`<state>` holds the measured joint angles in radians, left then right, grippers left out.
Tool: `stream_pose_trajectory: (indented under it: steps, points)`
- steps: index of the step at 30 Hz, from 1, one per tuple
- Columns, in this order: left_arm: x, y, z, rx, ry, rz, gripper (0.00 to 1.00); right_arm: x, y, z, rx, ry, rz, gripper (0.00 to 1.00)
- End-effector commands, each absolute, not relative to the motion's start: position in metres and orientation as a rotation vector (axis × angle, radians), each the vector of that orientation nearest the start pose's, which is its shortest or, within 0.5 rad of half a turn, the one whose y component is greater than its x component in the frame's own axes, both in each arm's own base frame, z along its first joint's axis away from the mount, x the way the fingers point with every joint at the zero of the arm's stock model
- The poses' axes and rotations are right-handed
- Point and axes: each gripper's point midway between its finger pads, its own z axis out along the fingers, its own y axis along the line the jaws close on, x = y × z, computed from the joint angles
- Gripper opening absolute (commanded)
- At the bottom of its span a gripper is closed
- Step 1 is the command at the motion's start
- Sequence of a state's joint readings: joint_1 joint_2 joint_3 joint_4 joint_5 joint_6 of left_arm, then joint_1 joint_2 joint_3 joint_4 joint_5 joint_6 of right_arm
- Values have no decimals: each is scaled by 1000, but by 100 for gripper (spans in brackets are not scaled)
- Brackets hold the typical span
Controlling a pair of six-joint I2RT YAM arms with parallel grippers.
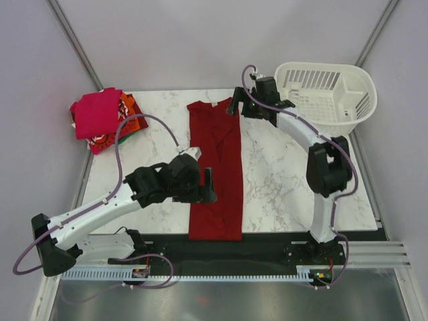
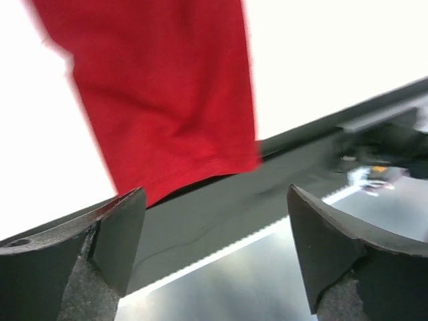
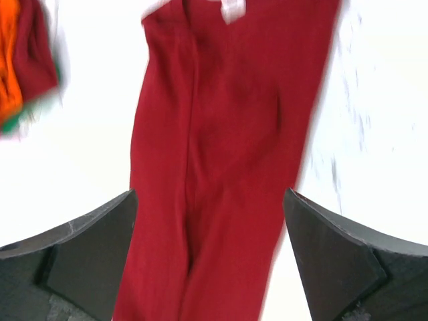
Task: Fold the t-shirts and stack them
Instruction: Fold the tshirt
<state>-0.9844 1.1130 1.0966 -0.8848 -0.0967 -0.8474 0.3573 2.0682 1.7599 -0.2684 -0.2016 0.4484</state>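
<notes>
A plain dark red t-shirt (image 1: pixel 215 167) lies on the table, folded lengthwise into a long narrow strip from the far edge to the near edge. My left gripper (image 1: pixel 208 186) is open and empty over the strip's left edge, near its lower half. In the left wrist view the shirt's hem (image 2: pixel 160 87) lies beyond the open gripper (image 2: pixel 214 247). My right gripper (image 1: pixel 235 107) is open and empty over the collar end. The right wrist view shows the shirt (image 3: pixel 227 167) below the open gripper (image 3: pixel 210 261), with its white neck label (image 3: pixel 231 10). Folded shirts, magenta-pink on top (image 1: pixel 99 112), are stacked at far left.
A white slotted basket (image 1: pixel 328 97) stands at the far right corner. The stack's orange and red edges show in the right wrist view (image 3: pixel 27 53). A black rail (image 2: pixel 281 167) runs along the table's near edge. White marble table (image 1: pixel 294 167) lies right of the shirt.
</notes>
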Motion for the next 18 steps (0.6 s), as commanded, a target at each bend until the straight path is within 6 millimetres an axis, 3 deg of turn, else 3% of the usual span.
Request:
stream_pose_trajectory:
  steps: [1, 2, 3, 4, 5, 6, 7, 8, 9, 11, 12, 14, 15, 18]
  points:
    - [143, -215, 155, -33, 2617, -490, 90, 464, 238, 192, -32, 2210, 687, 98]
    - [139, -204, 138, -52, 2638, -440, 86, 443, 231, 218, -20, 2166, 709, 98]
    - [138, -202, 133, -84, 2640, -438, 85, 412, 224, 185, -15, 2250, 701, 98]
    - [135, -198, 128, -99, 2640, -437, 83, 392, 221, 182, -27, 2265, 714, 98]
    - [135, -194, 122, -114, 2639, -420, 82, 366, 218, 205, -48, 2212, 746, 98]
    - [131, -187, 110, -148, 2655, -391, 80, 331, 217, 171, -41, 2302, 762, 98]
    - [130, -184, 105, -161, 2658, -383, 78, 308, 218, 165, -50, 2321, 792, 97]
    - [126, -177, 97, -180, 2659, -371, 76, 284, 218, 179, -68, 2278, 852, 95]
    - [125, -175, 94, -207, 2660, -374, 75, 247, 221, 146, -43, 2378, 884, 93]
    - [122, -175, 94, -234, 2647, -427, 72, 210, 223, 132, -26, 2423, 934, 84]
    - [118, -173, 87, -252, 2656, -431, 68, 177, 224, 115, -10, 2472, 969, 79]
    - [114, -173, 78, -262, 2665, -458, 65, 151, 223, 106, 21, 2485, 1006, 71]
    - [113, -173, 76, -273, 2666, -473, 65, 132, 219, 84, 8, 2542, 982, 70]
    - [108, -175, 60, -288, 2698, -476, 63, 109, 218, 68, 67, 2580, 1003, 62]
